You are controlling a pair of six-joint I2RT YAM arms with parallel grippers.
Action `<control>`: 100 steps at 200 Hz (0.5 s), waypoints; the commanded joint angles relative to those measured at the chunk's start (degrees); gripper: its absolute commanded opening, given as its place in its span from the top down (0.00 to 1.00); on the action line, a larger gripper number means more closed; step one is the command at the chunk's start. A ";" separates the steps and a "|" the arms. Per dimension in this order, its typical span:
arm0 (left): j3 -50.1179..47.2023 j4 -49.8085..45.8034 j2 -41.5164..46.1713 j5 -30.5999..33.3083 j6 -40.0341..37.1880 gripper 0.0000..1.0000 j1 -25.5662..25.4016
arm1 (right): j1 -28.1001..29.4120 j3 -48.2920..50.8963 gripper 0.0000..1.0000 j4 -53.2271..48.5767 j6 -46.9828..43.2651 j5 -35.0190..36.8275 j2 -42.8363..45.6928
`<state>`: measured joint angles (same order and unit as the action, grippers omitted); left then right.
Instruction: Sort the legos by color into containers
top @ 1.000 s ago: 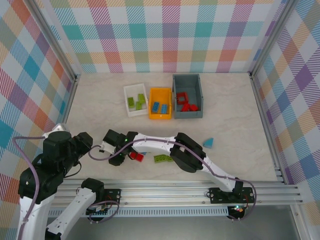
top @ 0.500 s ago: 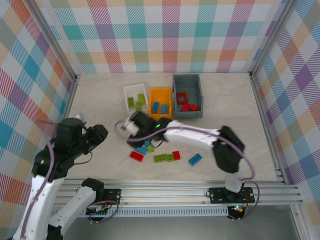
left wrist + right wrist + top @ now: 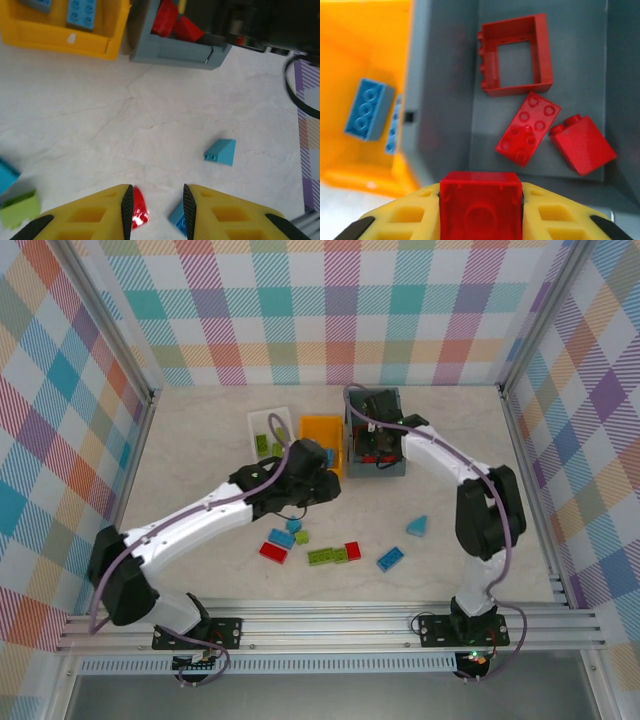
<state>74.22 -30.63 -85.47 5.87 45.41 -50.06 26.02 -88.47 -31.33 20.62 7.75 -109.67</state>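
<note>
Right gripper (image 3: 481,197) has been moved off the loose pile and is now parked over the grey bin (image 3: 440,100). It is clamped on a red brick (image 3: 481,212), not yet dropped; red release is judged next. Left gripper (image 3: 157,192) has been brought out from its tucked pose and is held narrow and empty above the table (image 3: 150,115).

Counted: three bins, namely grey, orange bin (image 3: 350,45) and white bin (image 3: 265,422). Three reds are seen in grey, red frame (image 3: 543,52) included; two blues in orange. Roughly nine loose legos (image 3: 322,556) are left: two red, three green, four blue.
</note>
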 commanded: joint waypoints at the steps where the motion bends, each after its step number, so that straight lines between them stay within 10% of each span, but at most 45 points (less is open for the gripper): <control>1: 3.57 3.67 -2.05 5.93 -0.85 0.67 -2.36 | -1.59 -4.73 0.74 -5.06 3.71 -2.44 -4.12; 100: 2.53 5.20 -6.77 8.30 -0.71 0.67 -7.67 | -3.17 -3.59 0.46 -4.06 3.55 -5.20 0.79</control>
<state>75.92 -26.59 -91.09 12.78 45.41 -56.77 22.68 -92.29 -34.59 23.77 2.70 -114.93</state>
